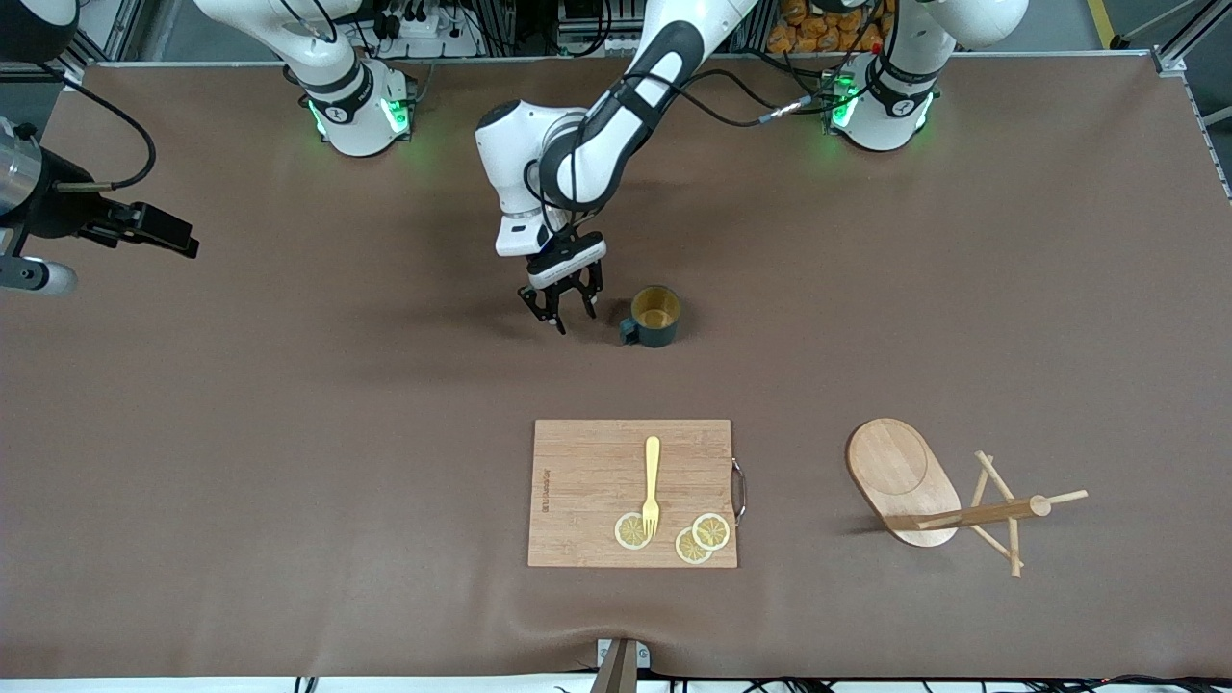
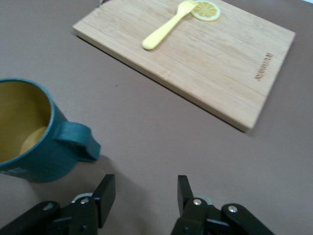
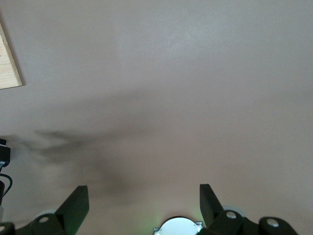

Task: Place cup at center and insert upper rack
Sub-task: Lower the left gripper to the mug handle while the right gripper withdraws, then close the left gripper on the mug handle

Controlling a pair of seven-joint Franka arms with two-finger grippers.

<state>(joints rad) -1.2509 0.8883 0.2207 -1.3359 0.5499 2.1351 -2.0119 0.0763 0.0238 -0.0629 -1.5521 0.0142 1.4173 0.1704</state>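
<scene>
The cup [image 1: 656, 316] stands upright on the brown table [image 1: 289, 404], farther from the front camera than the cutting board [image 1: 587, 481]. Its yellowish inside looks empty, and its handle points toward the left gripper [image 1: 562, 313]. That gripper hangs low just beside the cup, on its handle side; in the left wrist view its fingers [image 2: 104, 194] stand partly apart with only bare table between them, holding nothing. On the cutting board lie a yellow fork [image 1: 652, 484] and three lemon slices [image 1: 710, 530], the fork's tines resting on one slice. The wooden mug tree [image 1: 948, 500] stands upright beside the cutting board, toward the left arm's end of the table. The right gripper [image 3: 144, 205] waits wide open and empty over bare table.
</scene>
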